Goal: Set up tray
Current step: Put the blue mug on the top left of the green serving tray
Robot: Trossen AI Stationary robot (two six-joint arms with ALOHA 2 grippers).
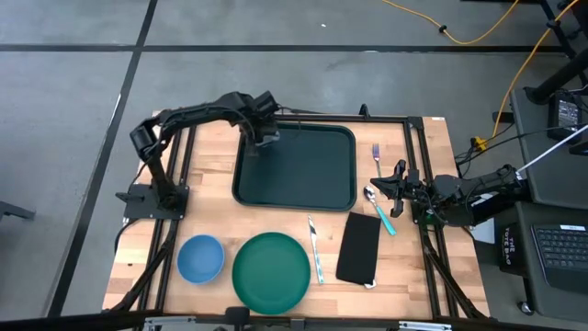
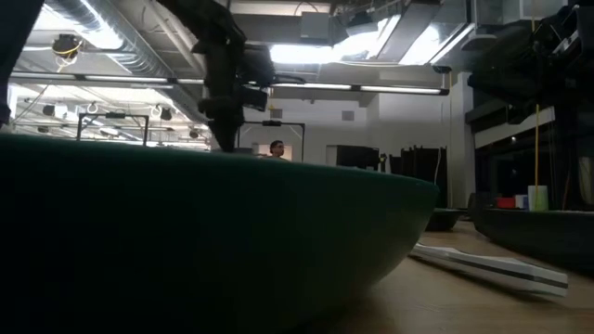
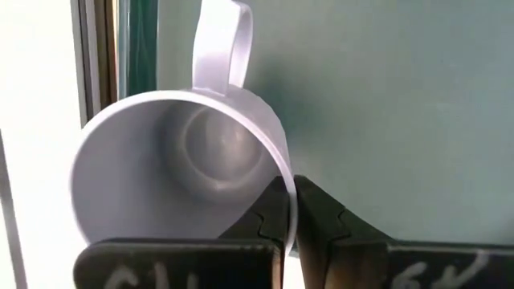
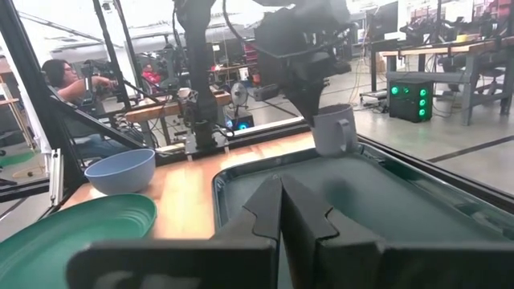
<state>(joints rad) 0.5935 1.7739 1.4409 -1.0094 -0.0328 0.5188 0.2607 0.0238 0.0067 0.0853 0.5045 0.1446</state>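
Note:
The dark green tray (image 1: 303, 170) lies flat on the far middle of the table. A white mug (image 3: 185, 160) with a loop handle (image 3: 221, 44) stands upright over the tray's far left corner, also seen in the right wrist view as the mug (image 4: 335, 132). My left gripper (image 1: 262, 140) is above it and shut on its rim. My right gripper (image 1: 386, 184) waits at the table's right side by the tray's right rim. Its fingers are shut (image 4: 281, 210) and hold nothing. My left gripper (image 3: 291, 189) holds the mug by its rim wall (image 3: 283, 164), about a quarter turn round from the handle. One finger is inside the cup and one outside. The fingers come from above, pointing down. The mug is upright; whether its base rests on the tray I cannot tell.
A fork (image 1: 377, 156) and a teal-handled spoon (image 1: 381, 210) lie right of the tray, close to my right gripper. A knife (image 1: 315, 250), a black napkin (image 1: 359, 246), a green plate (image 1: 270, 269) and a blue bowl (image 1: 200, 257) sit along the near side. A person sits beyond the table (image 4: 64, 80).

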